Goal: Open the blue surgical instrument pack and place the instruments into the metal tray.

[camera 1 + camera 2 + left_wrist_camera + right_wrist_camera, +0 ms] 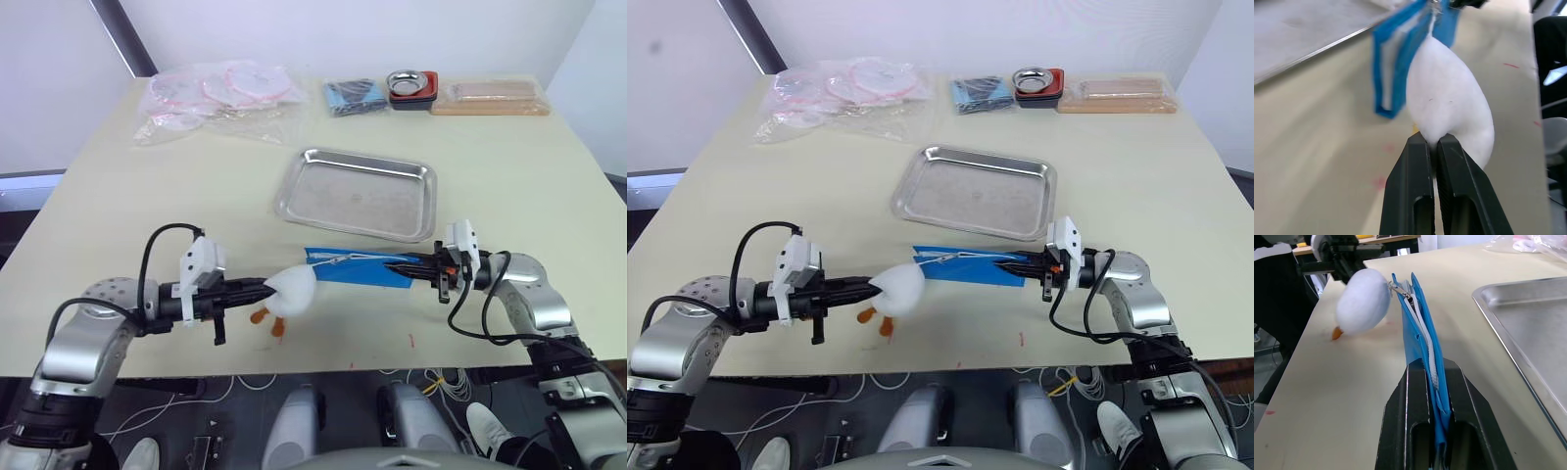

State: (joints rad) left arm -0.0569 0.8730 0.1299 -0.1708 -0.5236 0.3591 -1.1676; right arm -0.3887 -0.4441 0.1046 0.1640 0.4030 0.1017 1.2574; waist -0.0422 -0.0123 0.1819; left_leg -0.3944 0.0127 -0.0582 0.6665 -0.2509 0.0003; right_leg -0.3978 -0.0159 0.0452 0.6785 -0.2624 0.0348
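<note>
Nearest the robot, above the near part of the counter [509,176], the blue surgical instrument pack [358,267] is stretched between the two arms, its long axis running left to right and parallel to the near rim of the metal tray [358,193] just beyond it. At the pack's left end a white plush duck charm [293,291] with orange feet hangs from the zipper pull [1399,290], and the left gripper [1433,143] has its fingers clenched on that charm. At the right end the right gripper [1431,366] has its fingers pinched on the pack's edge, holding it on edge with the white zipper line facing upward. The zipper therefore runs along the same left-right line that joins the two grippers, so a pull on the charm would likely need to travel along that line rather than toward or away from the robot. No instruments can be seen yet. Beyond the pack the tray sits bare on the counter. Farther off, along the far edge, lie clear plastic bags [217,98] at the left, a smaller blue packet [354,95], a small metal bowl in a red holder [411,84] and a tan flat package [490,96] at the right.
</note>
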